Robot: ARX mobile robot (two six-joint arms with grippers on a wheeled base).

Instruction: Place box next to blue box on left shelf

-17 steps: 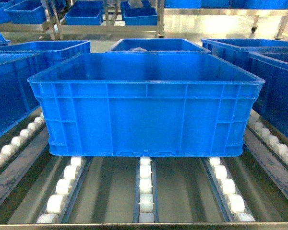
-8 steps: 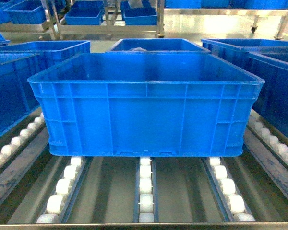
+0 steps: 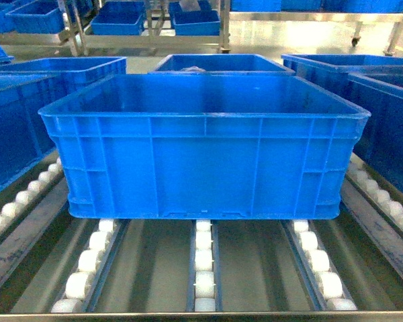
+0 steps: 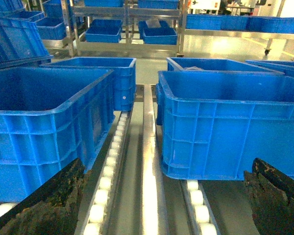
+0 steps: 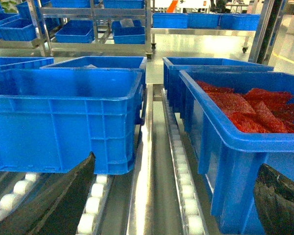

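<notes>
- Where the head view begins, at 6 o'clock, bare roller tracks of the shelf run away from the camera: three lines of small white wheels between steel rails.
- Box sits square on those tracks in the middle lane, open top up, nothing visible inside.
- Left gripper: dark, worn fingers show at 7 and 5 o'clock of the left wrist view, spread wide apart, clear of the box, which lies at 2 o'clock there; nothing between them but rail and rollers.
- Right gripper: fingers likewise spread apart at 7 and 5 o'clock of the right wrist view, gripping nothing; box lies at 10 o'clock.
- At 9 o'clock of the box, a neighbouring crate stands in the next lane, a steel rail and one roller line between the two.
- At 3 o'clock, another crate holds red packets, again with a rail between.
- At 12 o'clock, more blue crates sit further up the lanes.
- Beyond, a steel rack carries blue bins over a glossy floor.
</notes>
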